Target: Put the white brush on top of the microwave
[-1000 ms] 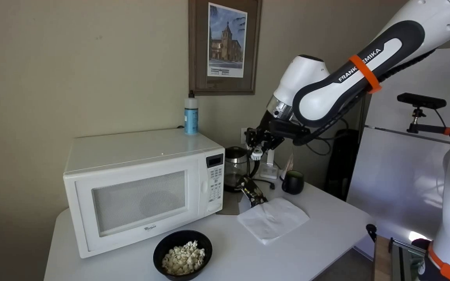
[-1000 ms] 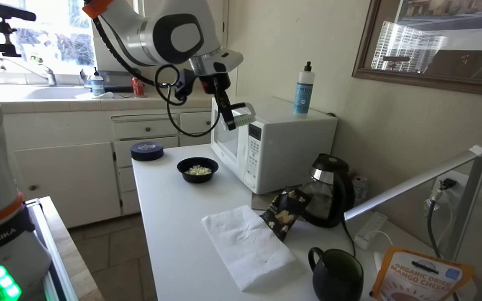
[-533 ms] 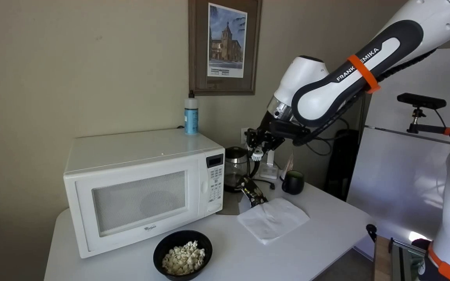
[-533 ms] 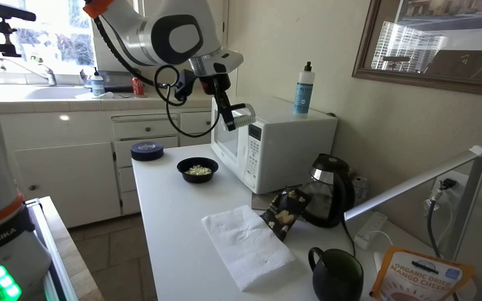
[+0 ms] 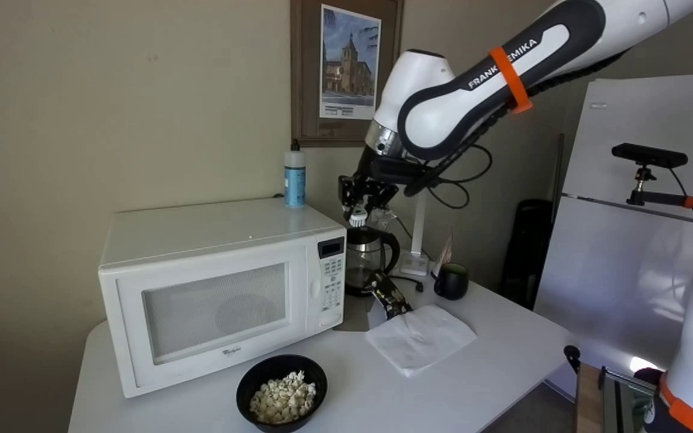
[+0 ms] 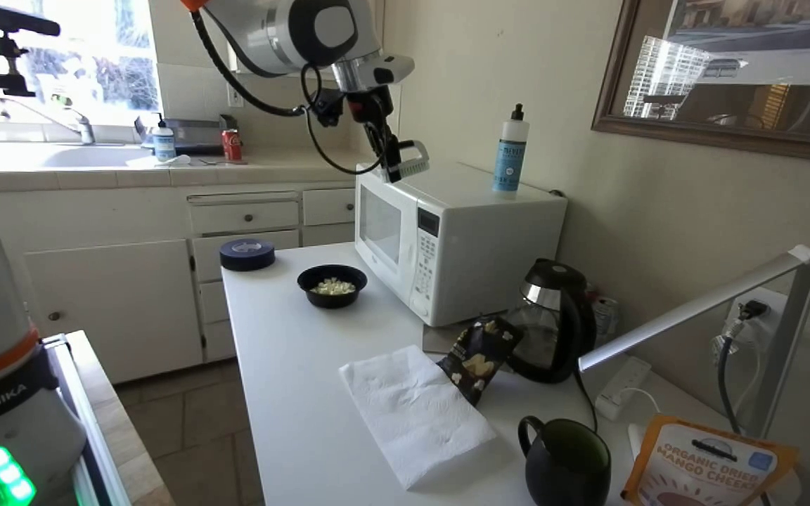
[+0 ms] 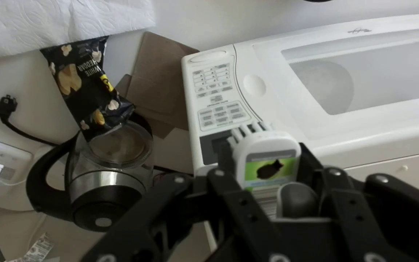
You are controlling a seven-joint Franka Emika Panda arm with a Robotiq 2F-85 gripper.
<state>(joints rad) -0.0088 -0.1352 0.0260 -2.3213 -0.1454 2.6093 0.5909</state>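
The gripper (image 7: 267, 158) is clamped on the white brush (image 5: 358, 218), bristle side down, mid-frame in an exterior view. There, the top of the microwave (image 5: 223, 294) stretches left and slightly lower, so carrying leftward, then lowering, looks right.

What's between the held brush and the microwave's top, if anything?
Nothing visible. The white brush, in the gripper, has open air toward the top of the microwave. The blue-labelled bottle stands at a rear corner up there, likely avoidable by setting down nearer the front.
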